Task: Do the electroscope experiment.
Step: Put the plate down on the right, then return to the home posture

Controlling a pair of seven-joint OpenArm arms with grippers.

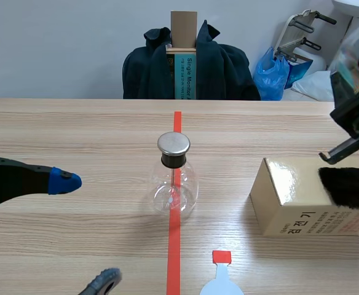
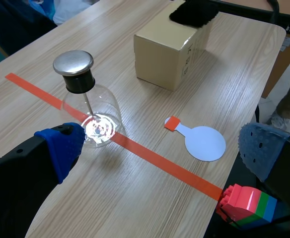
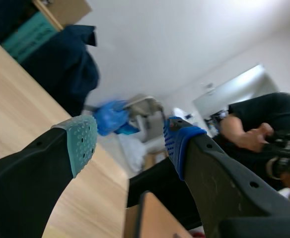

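The electroscope (image 1: 174, 181) is a clear glass flask with a black neck and a round metal cap (image 1: 173, 144). It stands upright on the red tape line at mid-table. A white round paddle with a red handle (image 1: 221, 283) lies flat near the front edge. At the right, a black furry cloth (image 1: 351, 187) rests on a cardboard box (image 1: 308, 203). My left gripper (image 2: 162, 148) is open and empty, hovering well above the table. The flask (image 2: 88, 111) stands just beyond one finger and the paddle (image 2: 202, 141) lies between the fingers. My right gripper (image 3: 130, 141) is open, empty and raised, tilted up toward the room.
My right arm (image 1: 358, 104) hangs above the box. A chair draped with a dark jacket (image 1: 189, 67) stands behind the far table edge. A stack of coloured blocks (image 2: 247, 203) sits at the table's near edge. A person (image 3: 254, 129) is off to the right side.
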